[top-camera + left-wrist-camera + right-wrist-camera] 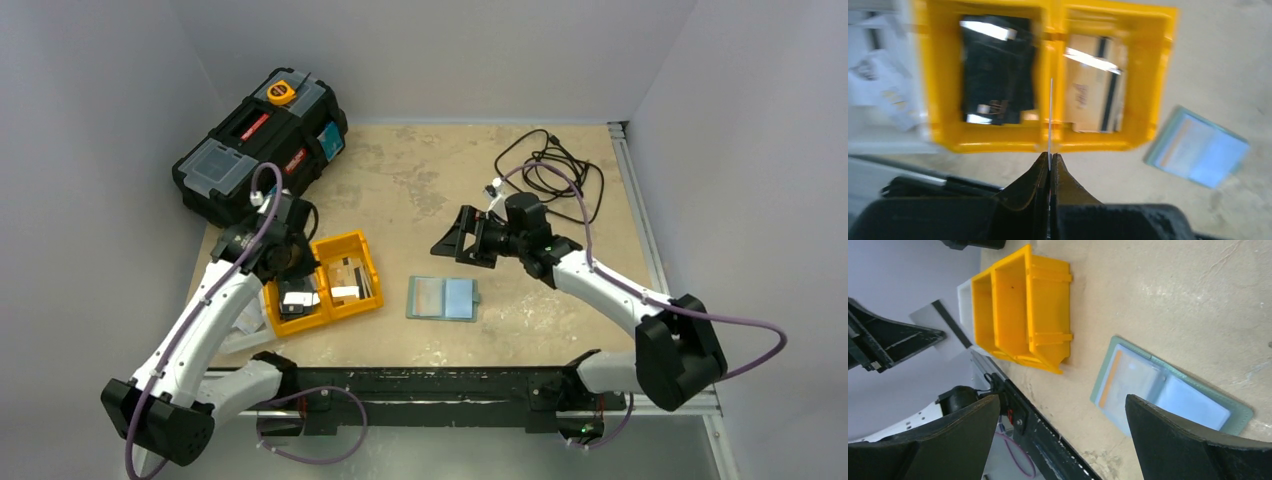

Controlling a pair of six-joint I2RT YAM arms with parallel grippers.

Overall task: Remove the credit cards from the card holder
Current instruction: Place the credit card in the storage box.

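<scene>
Tool on the left point(1049, 156) pinches one thin card point(1050, 117) above the yellow tray point(998, 146). Right tool point(1060, 407) gapes wide, empty. Card holder point(443, 298) lies open beside the tray.

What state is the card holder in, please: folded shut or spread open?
Spread open: the card holder lies flat on the table, pale blue inner panels facing up.

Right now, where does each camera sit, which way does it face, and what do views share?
Top external: above and behind the bases, looking down on the table; left arm and right arm show.
Left wrist: on the left arm, looking down into the yellow tray; left jaws, shut on an edge-on credit card, below.
Right wrist: on the right arm, facing tray and card holder; open right jaws below.
Shared: all show tray and card holder.
</scene>
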